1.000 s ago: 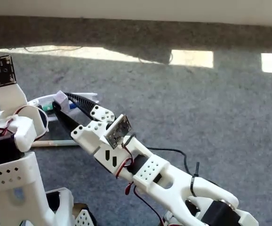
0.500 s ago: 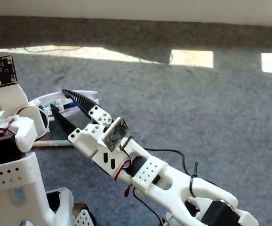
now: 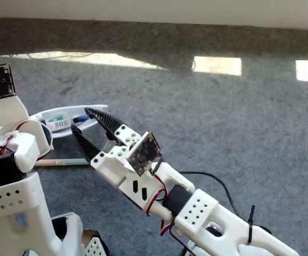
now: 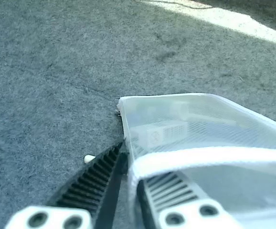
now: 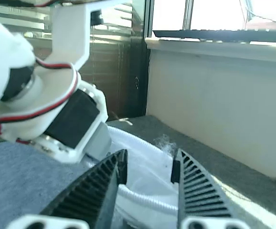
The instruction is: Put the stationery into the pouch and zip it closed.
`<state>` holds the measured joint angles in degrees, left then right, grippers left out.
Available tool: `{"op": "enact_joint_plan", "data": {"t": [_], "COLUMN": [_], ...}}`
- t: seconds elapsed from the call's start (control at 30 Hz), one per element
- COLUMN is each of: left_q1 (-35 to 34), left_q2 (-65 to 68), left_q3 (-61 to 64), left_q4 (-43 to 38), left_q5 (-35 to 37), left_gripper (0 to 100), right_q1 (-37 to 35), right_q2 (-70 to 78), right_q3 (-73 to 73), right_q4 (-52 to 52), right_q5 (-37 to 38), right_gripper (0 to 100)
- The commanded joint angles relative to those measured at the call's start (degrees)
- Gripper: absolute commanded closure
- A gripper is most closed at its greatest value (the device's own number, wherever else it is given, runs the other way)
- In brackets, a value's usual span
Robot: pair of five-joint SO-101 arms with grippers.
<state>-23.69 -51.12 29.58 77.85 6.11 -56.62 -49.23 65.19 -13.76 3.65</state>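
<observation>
A white mesh pouch (image 3: pixel 47 115) is held open above the grey carpet beside the left arm (image 3: pixel 15 154). Green and blue stationery (image 3: pixel 80 118) shows inside it. In the left wrist view my left gripper (image 4: pixel 129 164) is shut on the pouch's (image 4: pixel 200 129) white rim, and a pale eraser-like block (image 4: pixel 164 133) shows through the mesh. My right gripper (image 3: pixel 80 119) hangs open and empty just off the pouch's mouth; in its wrist view the right gripper (image 5: pixel 151 155) has the pouch (image 5: pixel 143 179) below its fingers. A thin pencil-like stick (image 3: pixel 63 161) lies on the carpet.
The left arm's white body (image 5: pixel 47 105) stands close in front of the right gripper. Grey carpet (image 3: pixel 223 122) stretches to the right and back, with sunlit patches (image 3: pixel 218 65) near the far wall.
The right gripper, shut on a small pale purple block over the pouch a second ago, opened and let it go. It has since drawn back to the right, open.
</observation>
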Motion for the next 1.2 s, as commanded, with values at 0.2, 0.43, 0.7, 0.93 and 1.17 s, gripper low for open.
{"op": "enact_joint_plan", "data": {"t": [0.2, 0.43, 0.7, 0.93, 1.17], "left_q1": [-12.3, -22.8, -33.6, -38.4, -38.4], "left_q2": [0.2, 0.2, 0.2, 0.2, 0.2], "left_q3": [-3.5, -3.7, -3.6, -3.0, -0.5], "left_q4": [-0.3, -2.7, -4.7, -5.6, -7.9], "left_q5": [3.3, 6.7, 11.0, 11.3, 11.3], "left_gripper": [99, 99, 99, 99, 99], "right_q1": [-5.8, -7.6, -7.6, -6.8, -4.5], "right_q2": [-6.5, -6.5, -2.9, 15.0, 30.8], "right_q3": [-0.8, -0.9, -1.1, -9.9, -19.3], "right_q4": [21.1, 27.6, 29.1, 29.1, 30.3], "right_q5": [-0.3, -0.2, 0.0, 0.0, 4.8], "right_gripper": [85.1, 85.1, 85.1, 84.8, 84.8]}}
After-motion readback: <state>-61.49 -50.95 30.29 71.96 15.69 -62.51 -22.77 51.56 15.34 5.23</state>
